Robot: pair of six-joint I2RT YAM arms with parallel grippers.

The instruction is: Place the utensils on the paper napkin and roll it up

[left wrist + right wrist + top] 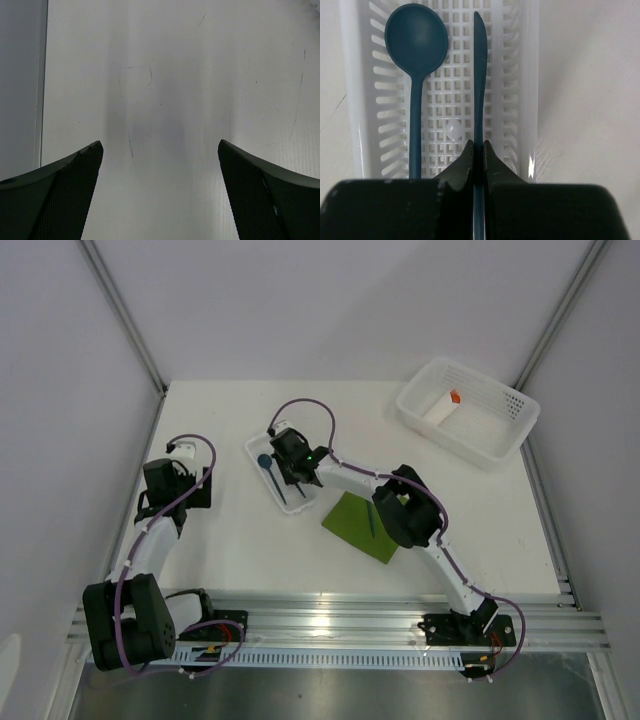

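One knife (479, 75) lay lengthwise in the tray (530, 75), pinched by the right tool (478, 150); the napkin (347, 527) lay nearer that arm's base.

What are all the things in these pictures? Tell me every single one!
spoon: one, dark blue, lying in the narrow tray.
knife: one, dark blue, in the tray beside the spoon, its handle between the right pincer's fingers.
slim utensil: one, dark blue, lying on the napkin; too small to tell which kind.
napkin: one, olive green, flat on the table right of the tray.
narrow tray: one, white, mid-table.
basket: one, white, far right corner.
small piece: one, white with an orange tip, inside the basket.
table: one, white.
left pincer: one, black, open over bare table.
right pincer: one, black, shut on the knife.
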